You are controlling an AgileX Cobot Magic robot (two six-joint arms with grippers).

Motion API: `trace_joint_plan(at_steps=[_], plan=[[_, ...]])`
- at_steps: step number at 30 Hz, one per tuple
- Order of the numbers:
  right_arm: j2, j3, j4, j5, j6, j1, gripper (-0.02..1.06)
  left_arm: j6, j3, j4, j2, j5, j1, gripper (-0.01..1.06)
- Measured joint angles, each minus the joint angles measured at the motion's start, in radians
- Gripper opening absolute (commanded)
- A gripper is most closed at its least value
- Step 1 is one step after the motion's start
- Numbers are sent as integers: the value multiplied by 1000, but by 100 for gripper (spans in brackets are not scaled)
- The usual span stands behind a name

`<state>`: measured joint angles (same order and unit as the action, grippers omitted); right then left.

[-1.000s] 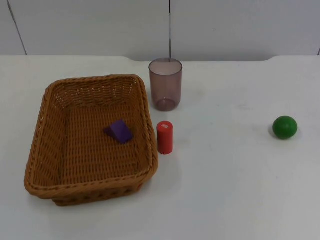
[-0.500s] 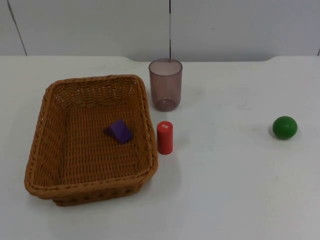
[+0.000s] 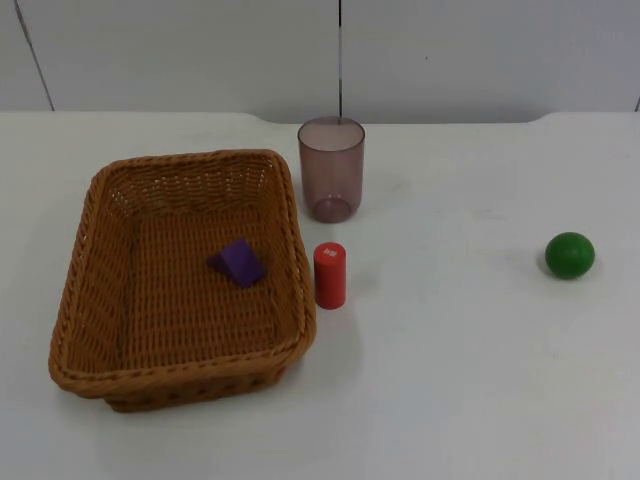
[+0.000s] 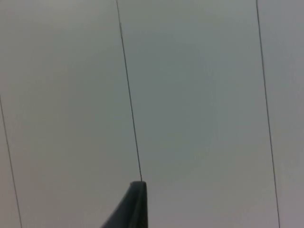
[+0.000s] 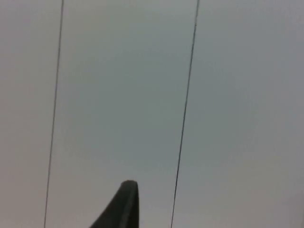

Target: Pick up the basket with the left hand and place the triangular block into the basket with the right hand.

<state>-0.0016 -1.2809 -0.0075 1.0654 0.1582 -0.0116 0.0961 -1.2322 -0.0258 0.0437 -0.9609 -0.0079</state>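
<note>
A brown wicker basket [image 3: 95,270] rests on the white table at the left in the top view. A purple triangular block [image 3: 238,262] lies inside it, on the woven floor towards the right wall. My left gripper [image 4: 134,206] is raised away from the table and faces the grey partition wall [image 4: 190,95]. My right gripper [image 5: 122,204] faces the same kind of grey wall [image 5: 118,95]. Neither one holds or touches anything that I can see. Both arms are moving, away from the table.
A red cylinder [image 3: 330,275] stands upright just right of the basket. A translucent purple-grey cup [image 3: 331,168] stands behind it near the back edge. A green ball [image 3: 570,255] lies far to the right.
</note>
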Motion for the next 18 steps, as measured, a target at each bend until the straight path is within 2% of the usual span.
trace_joint_plan(at_steps=[7, 18], plan=[[0, 0, 103, 12, 37, -12, 105, 0, 0, 0, -33, -33, 0, 105], [0, 0, 116, 24, 51, -60, 105, -18, 0, -15, -34, -54, 0, 105]])
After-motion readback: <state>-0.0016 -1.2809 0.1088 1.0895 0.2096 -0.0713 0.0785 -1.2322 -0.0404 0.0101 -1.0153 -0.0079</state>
